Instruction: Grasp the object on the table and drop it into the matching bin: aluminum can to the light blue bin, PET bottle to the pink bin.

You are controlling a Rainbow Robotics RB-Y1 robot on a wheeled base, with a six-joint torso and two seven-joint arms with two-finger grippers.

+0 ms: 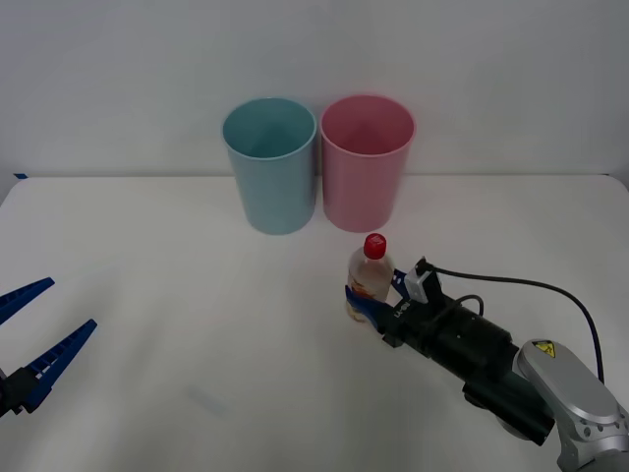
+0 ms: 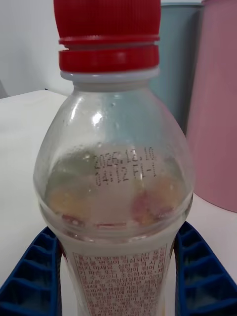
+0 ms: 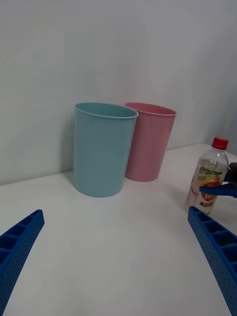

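Note:
The PET bottle [image 1: 370, 278], clear with a red cap and a yellow-red label, stands upright on the white table [image 1: 197, 295], in front of the pink bin [image 1: 366, 162]. My right gripper [image 1: 370, 306] is closing on the bottle's lower body. In the right wrist view its blue fingers [image 2: 37, 276] press both sides of the bottle [image 2: 116, 173]. The light blue bin [image 1: 270, 162] stands just left of the pink one, the two touching. At the table's left edge my left gripper [image 1: 71, 305] hangs open with nothing in it.
The left wrist view takes in the light blue bin [image 3: 101, 148], the pink bin [image 3: 148, 140] and the bottle [image 3: 210, 173] beyond my open left gripper [image 3: 114, 215]. A black cable [image 1: 531, 285] loops over the right arm. A plain wall stands behind the bins.

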